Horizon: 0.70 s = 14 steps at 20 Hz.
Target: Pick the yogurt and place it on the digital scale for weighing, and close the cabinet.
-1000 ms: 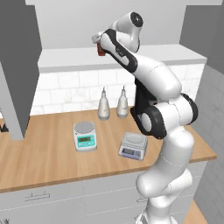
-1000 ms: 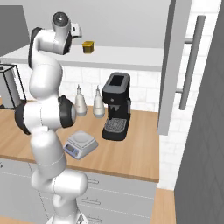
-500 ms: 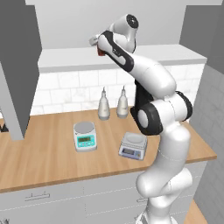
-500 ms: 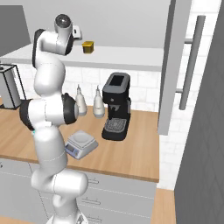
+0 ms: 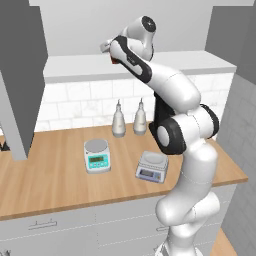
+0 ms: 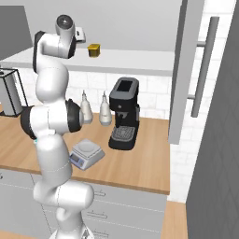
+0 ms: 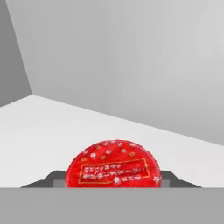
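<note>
The yogurt (image 7: 113, 168), a red cup, sits right between my two dark fingertips (image 7: 56, 180) in the hand view, and they press its sides. From the left base view my gripper (image 5: 111, 54) reaches onto the shelf of the cabinet (image 5: 20, 75), with a bit of red yogurt (image 5: 114, 61) showing under the hand. I cannot tell whether the cup rests on the shelf or hangs just above it. The digital scale (image 5: 151, 165) with the squarish platter stands bare on the wooden counter near my arm's base, seen also from the right as scale (image 6: 86, 153). Both cabinet doors stand open, the right door (image 6: 186, 70) with its bar handle (image 6: 205, 60).
A yellow container (image 6: 94, 50) stands on the shelf close to my hand. On the counter are a round-platter scale with a teal panel (image 5: 96, 155), two bottles (image 5: 118, 120) against the tiled wall, and a black coffee machine (image 6: 124, 114).
My upper arm and hand have shifted only slightly at the shelf. The yogurt stays at the gripper, and nothing on the counter has moved.
</note>
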### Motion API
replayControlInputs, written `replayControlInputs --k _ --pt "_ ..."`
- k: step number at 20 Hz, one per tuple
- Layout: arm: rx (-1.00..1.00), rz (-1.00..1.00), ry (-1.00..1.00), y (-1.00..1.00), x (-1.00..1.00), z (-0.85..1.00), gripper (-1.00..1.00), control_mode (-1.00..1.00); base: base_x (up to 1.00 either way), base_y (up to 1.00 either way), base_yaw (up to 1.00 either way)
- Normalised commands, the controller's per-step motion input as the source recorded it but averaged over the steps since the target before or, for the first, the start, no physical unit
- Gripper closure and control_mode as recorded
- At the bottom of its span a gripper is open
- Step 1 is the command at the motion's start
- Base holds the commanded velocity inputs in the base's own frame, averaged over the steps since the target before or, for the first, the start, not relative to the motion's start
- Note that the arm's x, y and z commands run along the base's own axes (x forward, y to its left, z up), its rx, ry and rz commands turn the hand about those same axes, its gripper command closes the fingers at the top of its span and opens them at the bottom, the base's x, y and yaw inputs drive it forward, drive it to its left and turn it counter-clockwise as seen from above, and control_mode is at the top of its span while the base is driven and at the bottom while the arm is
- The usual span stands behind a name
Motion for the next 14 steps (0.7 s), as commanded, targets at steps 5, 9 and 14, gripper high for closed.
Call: replayControlInputs --k 5,9,14 --pt "0.03 0.00 0.00 0.00 -0.17 -0.05 1.00 -1.00 0.00 0.00 0.00" --pt "0.14 0.00 0.00 0.00 -0.52 0.05 1.00 -1.00 0.00 0.00 0.00" --pt "0.14 0.00 0.00 0.00 -0.62 0.00 1.00 -1.00 0.00 0.00 0.00"
